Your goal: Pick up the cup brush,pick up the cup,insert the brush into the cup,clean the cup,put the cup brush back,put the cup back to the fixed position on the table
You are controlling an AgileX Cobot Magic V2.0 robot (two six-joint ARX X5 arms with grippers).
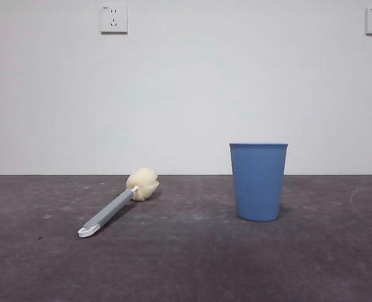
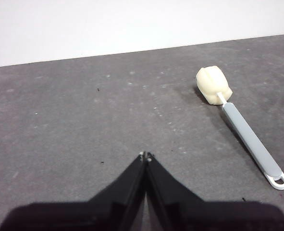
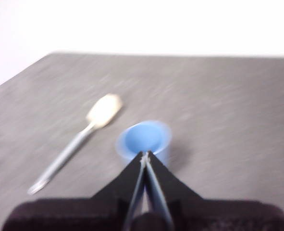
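Plain white wall (image 1: 186, 94) w/ two sockets (image 1: 113, 19) up high, behind a dark grey, scuffed tabletop (image 1: 186, 264). The cup brush (image 1: 118, 203) lies flat on the tabletop at front-view left, cream sponge head toward the wall, grey handle running diagonally toward the camera and ending in a white loop tip. The cup (image 1: 258, 181), blue and ribbed, stands upright at front-view right, well apart from the brush, mouth up; nothing seen inside it in the right wrist view, though that pic is blurred. Neither arm shows in the front view. Left hand (image 2: 145, 156): fingers pressed together, tips meeting, holding nothing, above bare tabletop w/ the brush off to one side, not touching it. Right hand (image 3: 145, 155): fingers likewise pressed together, holding nothing, above the tabletop on the near side of the cup's rim; contact w/ the cup can't be told from the blur.
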